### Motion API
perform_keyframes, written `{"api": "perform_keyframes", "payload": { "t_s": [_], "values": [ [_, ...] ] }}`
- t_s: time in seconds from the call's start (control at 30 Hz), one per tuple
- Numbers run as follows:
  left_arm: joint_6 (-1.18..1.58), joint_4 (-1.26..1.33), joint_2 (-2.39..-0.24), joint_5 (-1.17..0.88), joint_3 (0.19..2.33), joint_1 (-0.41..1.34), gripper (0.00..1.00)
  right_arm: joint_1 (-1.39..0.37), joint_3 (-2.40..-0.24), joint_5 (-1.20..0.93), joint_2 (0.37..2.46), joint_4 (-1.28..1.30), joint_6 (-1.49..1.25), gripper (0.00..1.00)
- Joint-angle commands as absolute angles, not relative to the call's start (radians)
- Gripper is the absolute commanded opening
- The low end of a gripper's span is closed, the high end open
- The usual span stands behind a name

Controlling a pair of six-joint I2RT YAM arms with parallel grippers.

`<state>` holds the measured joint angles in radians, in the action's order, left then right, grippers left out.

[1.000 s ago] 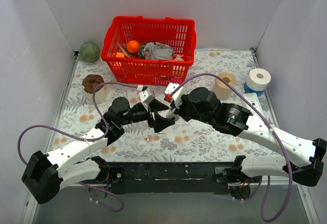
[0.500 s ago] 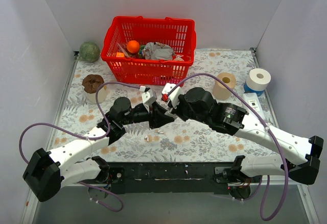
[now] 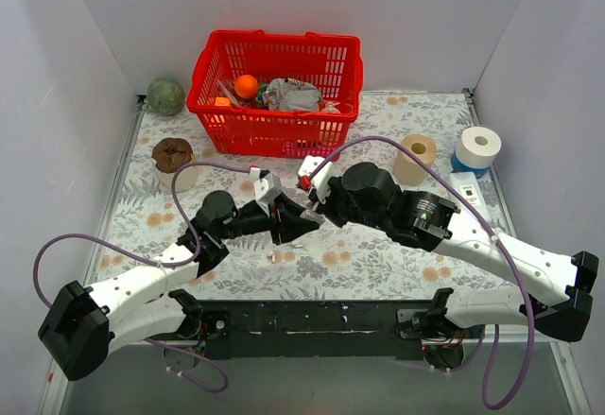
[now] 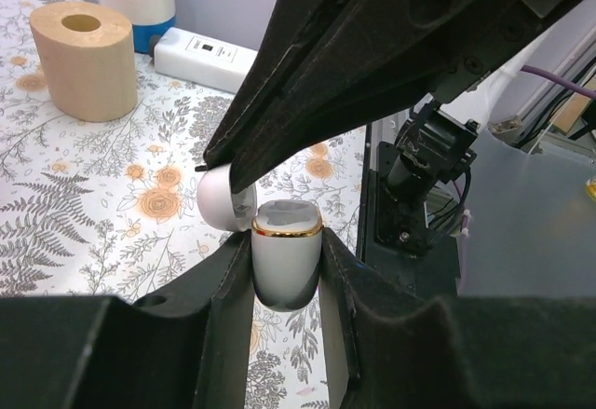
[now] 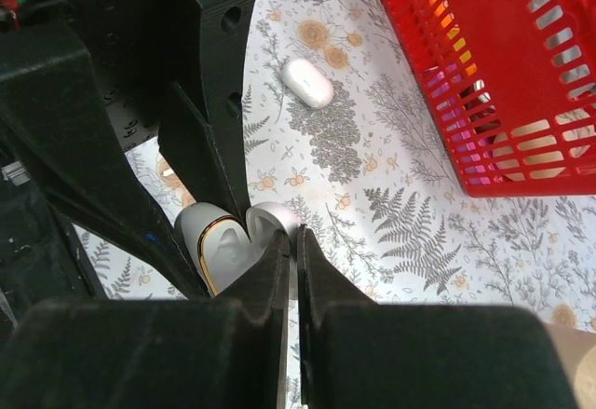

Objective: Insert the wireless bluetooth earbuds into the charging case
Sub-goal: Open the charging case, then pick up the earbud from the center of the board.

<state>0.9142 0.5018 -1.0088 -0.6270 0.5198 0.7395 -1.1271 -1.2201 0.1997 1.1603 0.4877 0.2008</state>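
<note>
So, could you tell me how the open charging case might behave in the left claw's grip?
The charging case looks glossy and rounded, so it may slip in the left claw. Its lid stands open and could probably swing shut if pushed. It seems small, likely light.

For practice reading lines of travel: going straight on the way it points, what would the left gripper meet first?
Most likely the right gripper, its shut fingers crossing just beyond the charging case the left gripper holds; depth is unclear.
</note>
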Motion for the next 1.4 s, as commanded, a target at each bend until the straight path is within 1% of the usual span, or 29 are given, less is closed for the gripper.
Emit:
{"api": "perform_keyframes", "payload": {
  "t_s": [0.0,0.03,0.07,0.1,0.13,0.17,0.2,0.23,0.3,0.37,0.43,0.47,0.53,0.6,0.67,0.77,0.97,1.03,1.13,1.2,1.27,1.33,1.37],
  "values": [
    [0.919,0.587,-0.954,-0.584,0.465,0.732,0.00,-1.137,-1.284,0.152,1.135,0.449,0.163,0.01],
    [0.922,0.597,-0.950,-0.587,0.454,0.732,0.00,-1.137,-1.285,0.150,1.134,0.446,0.158,0.06],
    [0.922,0.609,-0.942,-0.595,0.446,0.732,0.00,-1.137,-1.293,0.137,1.131,0.443,0.153,0.19],
    [0.922,0.635,-0.933,-0.594,0.439,0.732,0.00,-1.137,-1.298,0.135,1.129,0.442,0.137,0.41],
    [0.925,0.649,-0.916,-0.594,0.417,0.732,0.00,-1.137,-1.304,0.138,1.126,0.443,0.124,0.50],
    [0.930,0.664,-0.907,-0.592,0.407,0.732,0.00,-1.137,-1.315,0.135,1.121,0.440,0.117,0.55],
    [0.930,0.698,-0.901,-0.600,0.394,0.732,0.00,-1.137,-1.322,0.133,1.115,0.439,0.109,0.87],
    [0.933,0.719,-0.888,-0.607,0.371,0.732,0.00,-1.137,-1.327,0.133,1.111,0.437,0.091,0.91],
    [0.951,0.785,-0.877,-0.615,0.345,0.732,0.00,-1.137,-1.348,0.132,1.094,0.434,0.077,0.93],
    [0.962,0.828,-0.855,-0.621,0.305,0.732,0.00,-1.137,-1.356,0.138,1.075,0.431,0.061,0.92],
    [0.997,0.925,-0.833,-0.652,0.273,0.732,0.00,-1.137,-1.345,0.158,1.060,0.416,0.043,0.92],
    [1.005,0.980,-0.810,-0.663,0.249,0.732,0.00,-1.135,-1.333,0.181,1.039,0.408,0.040,0.91],
    [1.022,1.003,-0.782,-0.684,0.226,0.732,0.00,-1.135,-1.289,0.192,1.020,0.391,0.032,0.89],
    [1.031,1.032,-0.740,-0.689,0.189,0.730,0.00,-1.135,-1.264,0.164,0.999,0.379,0.017,0.84],
    [1.045,1.064,-0.710,-0.686,0.152,0.729,0.00,-1.135,-1.229,0.112,0.979,0.362,0.006,0.82],
    [1.068,1.129,-0.664,-0.669,0.114,0.727,0.00,-1.135,-1.155,0.088,0.934,0.327,-0.034,0.79],
    [1.000,1.071,-0.578,-0.637,0.086,0.727,0.00,-1.135,-1.057,0.020,0.897,0.268,-0.094,0.68],
    [0.986,1.065,-0.555,-0.589,0.089,0.727,0.00,-1.135,-1.043,0.028,0.905,0.264,-0.104,0.65],
    [0.956,1.046,-0.526,-0.532,0.101,0.727,0.00,-1.134,-0.982,0.107,0.914,0.236,-0.115,0.62],
    [0.919,0.977,-0.493,-0.500,0.116,0.727,0.00,-1.129,-0.922,0.172,0.922,0.219,-0.123,0.61],
    [0.910,0.936,-0.463,-0.471,0.121,0.727,0.00,-1.120,-0.878,0.198,0.936,0.174,-0.136,0.61],
    [0.907,0.922,-0.445,-0.434,0.118,0.727,0.00,-1.080,-0.815,0.172,0.957,0.147,-0.159,0.56],
    [0.908,0.893,-0.436,-0.425,0.123,0.727,0.00,-1.062,-0.793,0.137,0.968,0.129,-0.190,0.52]
  ]
}}
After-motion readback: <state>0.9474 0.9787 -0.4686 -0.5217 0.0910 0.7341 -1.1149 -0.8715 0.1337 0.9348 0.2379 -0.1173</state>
